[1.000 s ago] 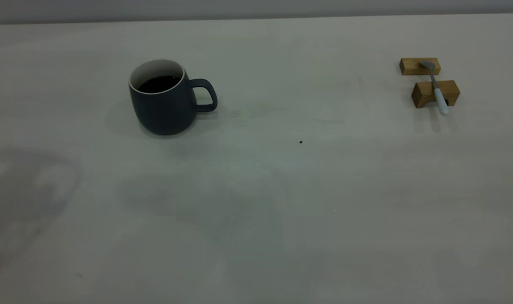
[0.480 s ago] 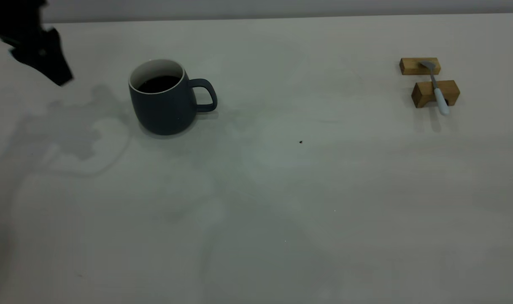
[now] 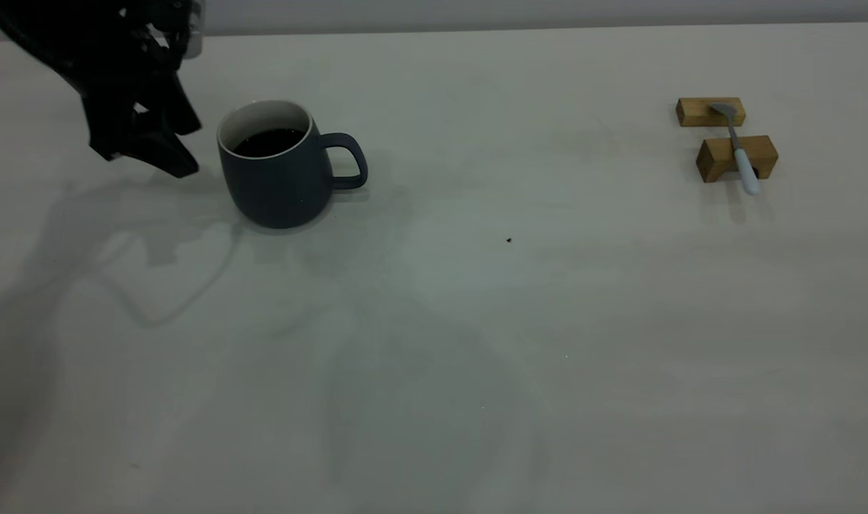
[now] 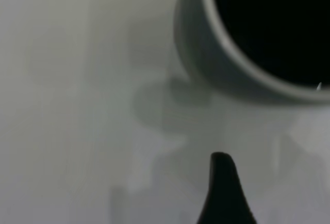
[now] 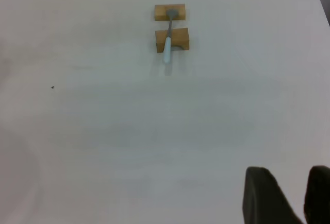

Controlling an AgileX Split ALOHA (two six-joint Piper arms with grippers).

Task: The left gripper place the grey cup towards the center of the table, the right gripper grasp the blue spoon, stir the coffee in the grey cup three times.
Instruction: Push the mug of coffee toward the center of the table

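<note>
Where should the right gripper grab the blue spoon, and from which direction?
Best bet: the pale handle of the blue spoon, coming from above. The spoon lies across two wooden blocks, metal bowl on the far block, and its handle end overhangs the near block clear of the table, leaving room for fingers on either side. The right gripper is well short of it.

One rounded dark slate-grey matte mug (image 3: 277, 175) stands on the off-white table (image 3: 434, 343). Right of the mug are two small wooden blocks (image 3: 710, 112) (image 3: 723, 157) and one slim pale-blue-handled spoon (image 3: 738, 150).
</note>
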